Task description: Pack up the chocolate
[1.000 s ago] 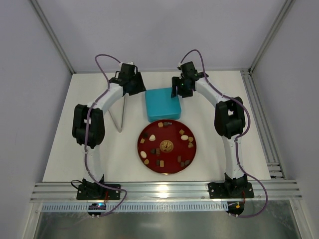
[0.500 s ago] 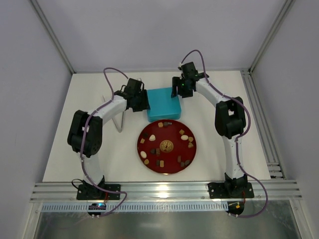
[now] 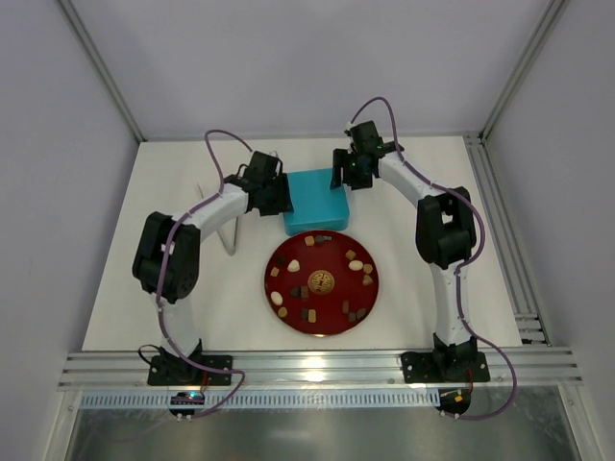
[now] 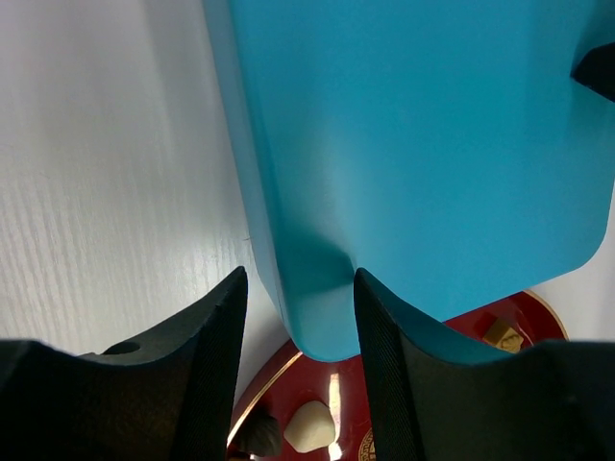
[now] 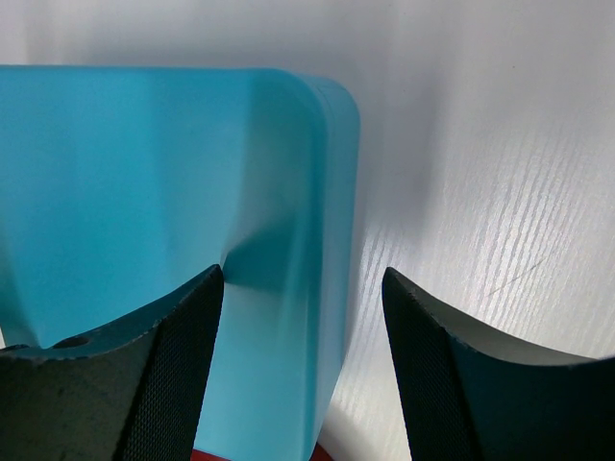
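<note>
**Both grippers straddle the box edges: keep the grip even**

The teal box point(image 3: 313, 200) sits flat on the table point(image 3: 173, 298), just far of the red plate point(image 3: 321, 281), its near edge touching or slightly overlapping the plate rim. The chocolates point(image 3: 356, 264) lie scattered around the plate, none in a gripper.

Your left gripper point(image 4: 298, 317) is at the box's left edge, jaws apart with the edge between them; one finger is over the top, casting a shadow on it. Your right gripper point(image 5: 303, 317) is at the far right corner, jaws also apart, one finger over the top and the other outside on the table side. Neither is clamped yet.

The top may be soft, so it could flex under a hard pinch. If you mean to lift it as a lid, close both sides gently and together, and raise them level so it does not twist or drag the base into the plate. Whether chocolate is already inside cannot be seen, so this could be opening or closing. Mind the thin panel point(image 3: 233, 227) left of the box near your left arm.
</note>
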{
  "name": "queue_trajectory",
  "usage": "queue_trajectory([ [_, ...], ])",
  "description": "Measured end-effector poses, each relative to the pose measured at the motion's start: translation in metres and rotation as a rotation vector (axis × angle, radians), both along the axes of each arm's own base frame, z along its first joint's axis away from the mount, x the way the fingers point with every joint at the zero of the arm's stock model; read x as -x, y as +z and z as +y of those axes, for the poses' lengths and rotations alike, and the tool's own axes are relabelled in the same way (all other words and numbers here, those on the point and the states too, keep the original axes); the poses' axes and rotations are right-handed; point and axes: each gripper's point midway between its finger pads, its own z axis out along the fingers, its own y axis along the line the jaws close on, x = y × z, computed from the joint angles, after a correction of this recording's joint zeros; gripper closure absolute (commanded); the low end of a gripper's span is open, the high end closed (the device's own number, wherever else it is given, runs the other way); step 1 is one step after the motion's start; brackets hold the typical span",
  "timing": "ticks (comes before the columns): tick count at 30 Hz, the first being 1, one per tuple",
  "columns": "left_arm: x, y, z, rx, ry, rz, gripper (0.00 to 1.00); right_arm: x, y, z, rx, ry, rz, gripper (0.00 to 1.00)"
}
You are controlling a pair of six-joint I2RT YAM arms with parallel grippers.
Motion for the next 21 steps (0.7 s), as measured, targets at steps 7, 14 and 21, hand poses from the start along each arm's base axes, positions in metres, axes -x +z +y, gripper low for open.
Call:
queue_trajectory([
  [7,0.003,0.030,0.000,0.027,-0.004,-0.053,0.52,0.000,0.000,0.000,0.000,0.000,-0.001,0.32],
  [14,0.009,0.038,0.005,0.034,0.005,-0.082,0.56,0.000,0.000,0.000,-0.004,-0.002,0.000,0.32],
  [21,0.012,-0.006,0.002,0.020,0.023,-0.001,0.59,0.003,0.000,-0.002,-0.004,-0.005,0.003,0.32],
])
